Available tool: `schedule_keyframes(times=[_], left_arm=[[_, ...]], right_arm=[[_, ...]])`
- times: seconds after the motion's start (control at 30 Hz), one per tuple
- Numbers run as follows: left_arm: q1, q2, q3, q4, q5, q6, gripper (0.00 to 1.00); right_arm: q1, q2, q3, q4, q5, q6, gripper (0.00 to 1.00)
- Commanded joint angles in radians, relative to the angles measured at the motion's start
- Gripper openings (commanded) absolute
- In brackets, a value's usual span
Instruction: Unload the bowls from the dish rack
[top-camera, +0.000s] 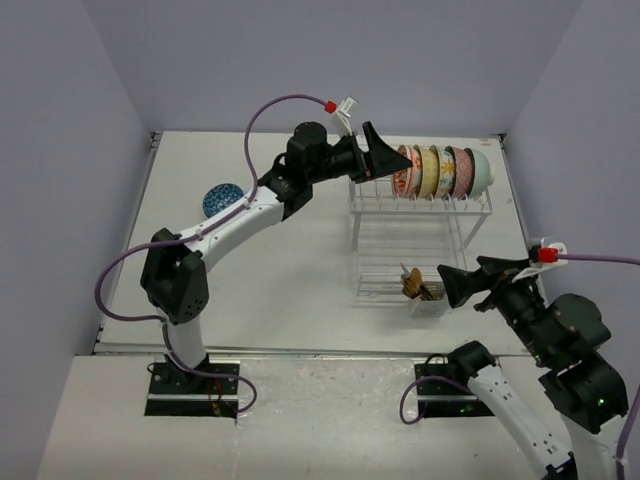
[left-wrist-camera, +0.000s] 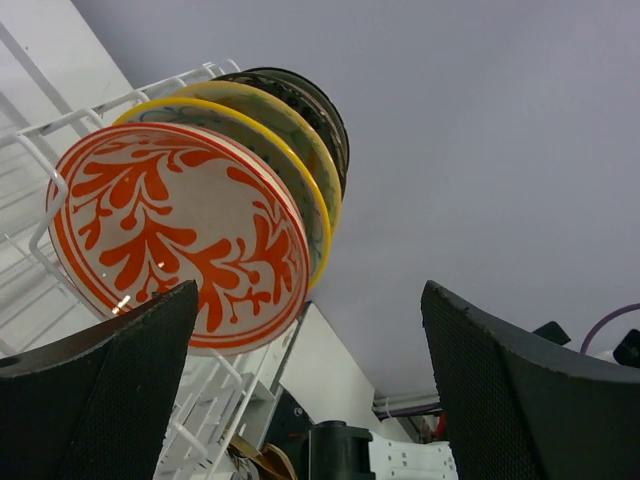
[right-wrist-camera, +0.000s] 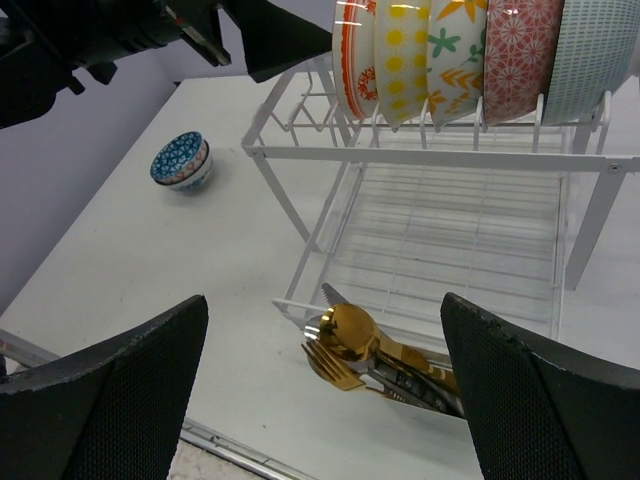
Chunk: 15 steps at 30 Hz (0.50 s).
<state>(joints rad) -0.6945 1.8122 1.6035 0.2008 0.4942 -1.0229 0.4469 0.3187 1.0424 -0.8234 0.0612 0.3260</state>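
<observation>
Bowls (top-camera: 445, 172) close-packed in dish rack (top-camera: 420, 208)

Both arms raised, jaws spread apart.
Your left tool (top-camera: 385, 158) reaches far forward; your right tool (top-camera: 455, 282) hovers nearer, arm folded.

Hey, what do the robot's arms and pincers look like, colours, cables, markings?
The left arm and right arm have white links between chunky black joints. A purple cable loops along each, with a red-and-white tag near the wrist. The left pincer and right pincer have broad black wedge-shaped fingers with mesh texture.
</observation>
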Motion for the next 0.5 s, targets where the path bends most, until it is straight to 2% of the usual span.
schedule_keyframes(times=[0.0, 0.1, 0.23, 0.3, 0.37, 0.47], left_arm=[[-0.003, 0.050, 0.091, 0.032, 0.010, -0.034, 0.91], [-0.008, 0.099, 0.148, 0.031, 0.024, -0.040, 0.84], [-0.008, 0.160, 0.206, 0.022, 0.032, -0.049, 0.67], [-0.008, 0.173, 0.214, 0.025, 0.037, -0.052, 0.62], [-0.008, 0.182, 0.216, 0.035, 0.040, -0.057, 0.57], [-0.011, 0.194, 0.242, 0.020, 0.035, -0.049, 0.54]], right_arm=[[0.004, -0.010, 0.027, 0.010, 0.008, 0.005, 0.99], [0.006, -0.009, 0.027, 0.004, 0.003, 0.001, 0.99], [0.006, -0.012, 0.022, 0.004, -0.003, -0.001, 0.99], [0.006, -0.013, 0.019, 0.004, -0.008, -0.002, 0.99], [0.006, -0.015, 0.015, 0.003, -0.009, -0.005, 0.99], [0.006, -0.017, 0.011, 0.000, -0.008, -0.007, 0.99]])
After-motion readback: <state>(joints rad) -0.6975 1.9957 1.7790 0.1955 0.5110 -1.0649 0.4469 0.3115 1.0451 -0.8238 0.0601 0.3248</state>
